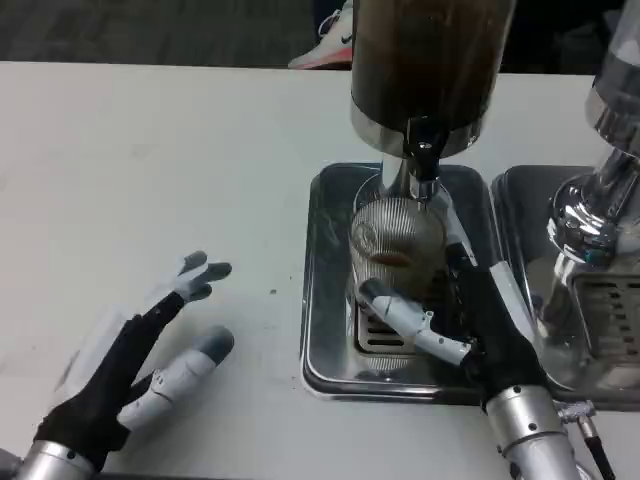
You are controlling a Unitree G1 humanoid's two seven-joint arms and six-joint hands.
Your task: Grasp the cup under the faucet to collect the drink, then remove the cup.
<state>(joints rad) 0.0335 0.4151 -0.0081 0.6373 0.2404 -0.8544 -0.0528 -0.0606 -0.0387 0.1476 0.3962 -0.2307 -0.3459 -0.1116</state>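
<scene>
**Cup under the faucet, right hand around it**

The ribbed glass cup (395,245) stands upright on the grated part of a steel drip tray (325,300), directly below the black faucet (424,150) of a tall dispenser (430,60) filled with a dark drink. A small amount of brown liquid seems to lie low inside the cup, though the ribbing and reflections make the level hard to judge.

The right hand (450,320) reaches in from the lower right and is open around the cup: one white finger (405,315) crosses the cup's front near its base, while the black-covered part of the hand lies against its right side. It does not appear to be gripping the cup yet.

The left hand (140,355) hovers above the white table (150,150), well apart from the tray, with its fingers spread and nothing in them.

To the right of the tray stands a second drip tray (515,200), just beside the first, carrying a chrome dispenser (590,210). Beyond the table's far edge a white shoe (328,45) shows on the dark floor.
</scene>
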